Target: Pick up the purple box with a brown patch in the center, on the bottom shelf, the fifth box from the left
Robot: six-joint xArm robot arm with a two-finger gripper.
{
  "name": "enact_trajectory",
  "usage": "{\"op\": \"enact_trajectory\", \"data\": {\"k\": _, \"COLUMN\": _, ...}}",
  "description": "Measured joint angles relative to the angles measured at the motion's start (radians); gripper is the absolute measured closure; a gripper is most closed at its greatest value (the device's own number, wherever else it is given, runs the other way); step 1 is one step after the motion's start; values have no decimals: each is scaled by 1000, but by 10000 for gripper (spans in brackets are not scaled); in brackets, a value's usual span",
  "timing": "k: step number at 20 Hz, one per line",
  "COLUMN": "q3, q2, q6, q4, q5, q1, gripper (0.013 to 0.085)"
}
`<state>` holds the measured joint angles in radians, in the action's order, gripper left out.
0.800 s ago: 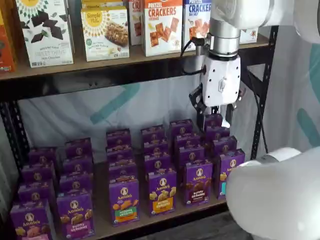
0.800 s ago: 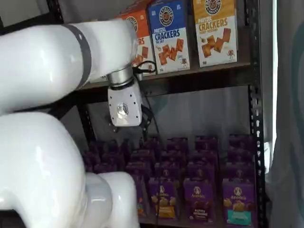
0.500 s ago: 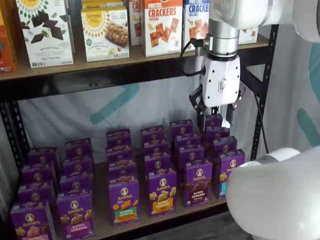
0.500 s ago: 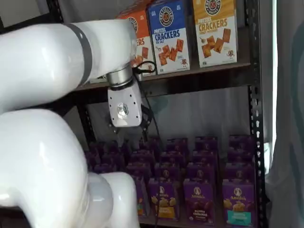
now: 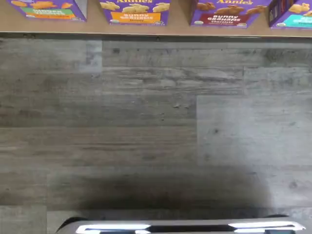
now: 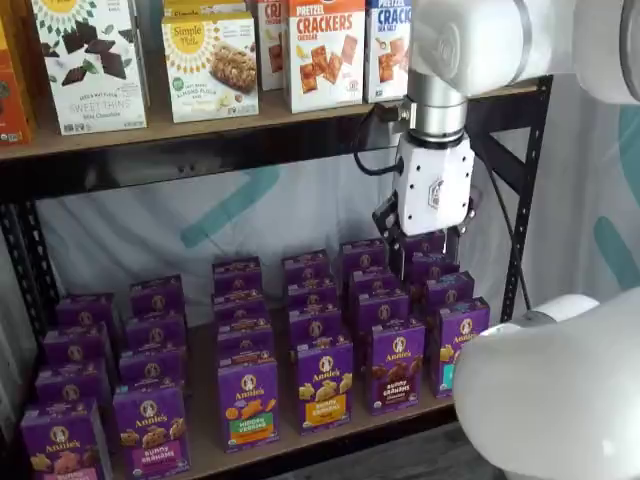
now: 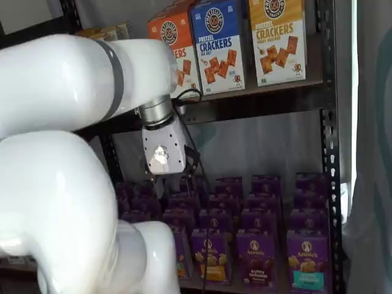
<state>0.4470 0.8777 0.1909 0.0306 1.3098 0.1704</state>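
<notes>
The purple box (image 6: 397,367) with dark brown bunny cookies stands at the front of the bottom shelf (image 6: 200,448), second carton from the right in the front row. It also shows in a shelf view (image 7: 256,258) and at the edge of the wrist view (image 5: 229,10). My gripper (image 6: 427,258) hangs above the back rows of purple cartons, behind and a little right of that box. A gap shows between its two black fingers and nothing is in them. In a shelf view (image 7: 171,182) its white body shows and the fingers are dim.
Rows of other purple Annie's cartons (image 6: 248,400) fill the bottom shelf. Cracker boxes (image 6: 325,55) stand on the upper board. A black rack post (image 6: 525,200) rises at the right. My white arm link (image 6: 550,400) fills the near right. Grey plank floor (image 5: 146,122) lies before the shelf.
The gripper has come down a little and shifted slightly left above the back rows. No box has moved.
</notes>
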Motion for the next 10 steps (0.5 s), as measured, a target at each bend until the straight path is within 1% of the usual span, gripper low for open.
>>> {"op": "enact_trajectory", "data": {"k": 5, "q3": -59, "q2": -55, "q6": -22, "q4": -25, "q5": -112, "q1": -17, "gripper": 130}}
{"op": "enact_trajectory", "data": {"k": 10, "q3": -101, "q2": -148, "q6": -33, "q4": -29, "q5": -243, "q1": -27, "gripper": 130}}
